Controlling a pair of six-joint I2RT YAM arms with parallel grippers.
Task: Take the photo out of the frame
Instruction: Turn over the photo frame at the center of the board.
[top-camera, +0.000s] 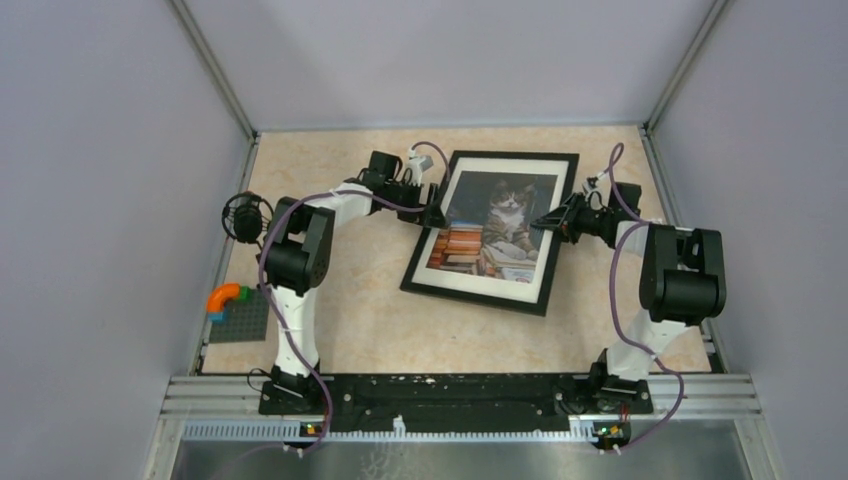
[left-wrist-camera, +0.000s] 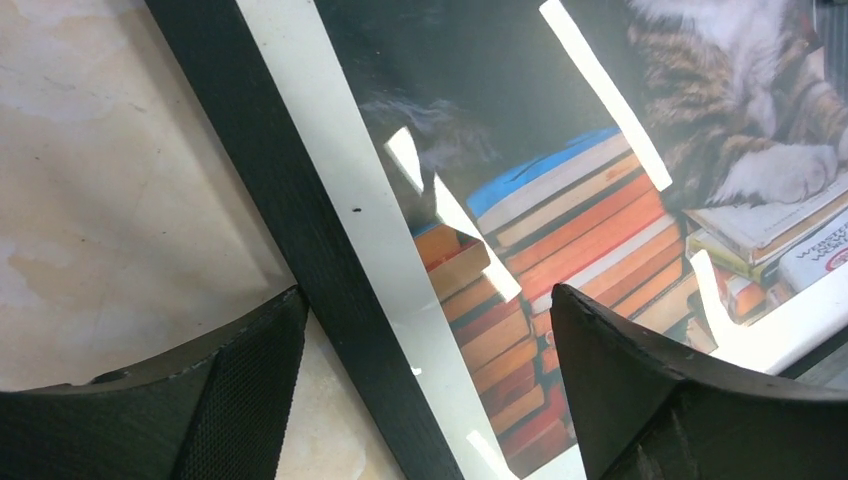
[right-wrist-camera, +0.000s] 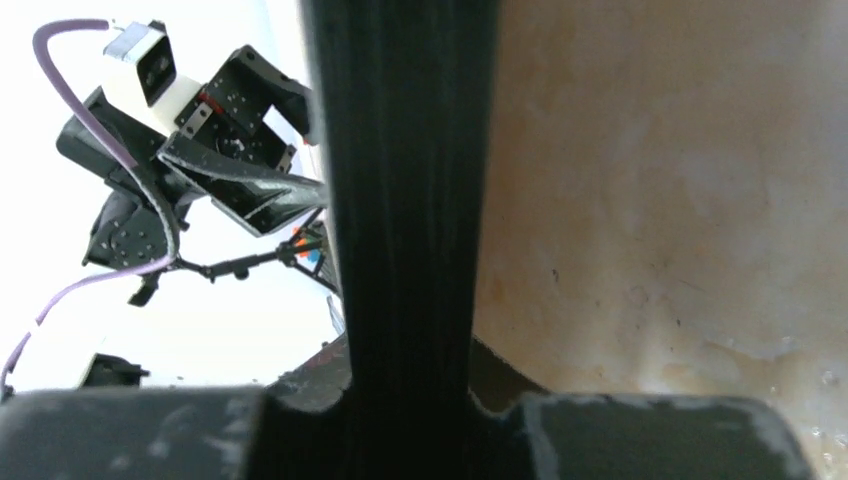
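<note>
Two end effectors work opposite long sides of the frame (top-camera: 475, 298), which is near the middle of the bench (top-camera: 380, 320), its right side held up, turned a little clockwise. The photo (top-camera: 495, 225) is in the frame, face up: cat above stacked books, white margin all round.

Left end effector (top-camera: 437, 213): open wide, straddling the frame's left rail (left-wrist-camera: 295, 210). In the left wrist view, one finger (left-wrist-camera: 240, 380) is over the bare bench (left-wrist-camera: 120, 180) and the other (left-wrist-camera: 650, 400) is over the photo (left-wrist-camera: 560, 200). Contact with the rail cannot be told.

Right end effector (top-camera: 545, 220): at the frame's right rail. In the right wrist view the black rail (right-wrist-camera: 405, 200) fills the gap between the fingers, so it is closed on the frame edge (right-wrist-camera: 410, 400).

One grey studded plate (top-camera: 240, 320) with an orange curved piece (top-camera: 225, 295) sits at the bench's left side, well apart from the frame.
</note>
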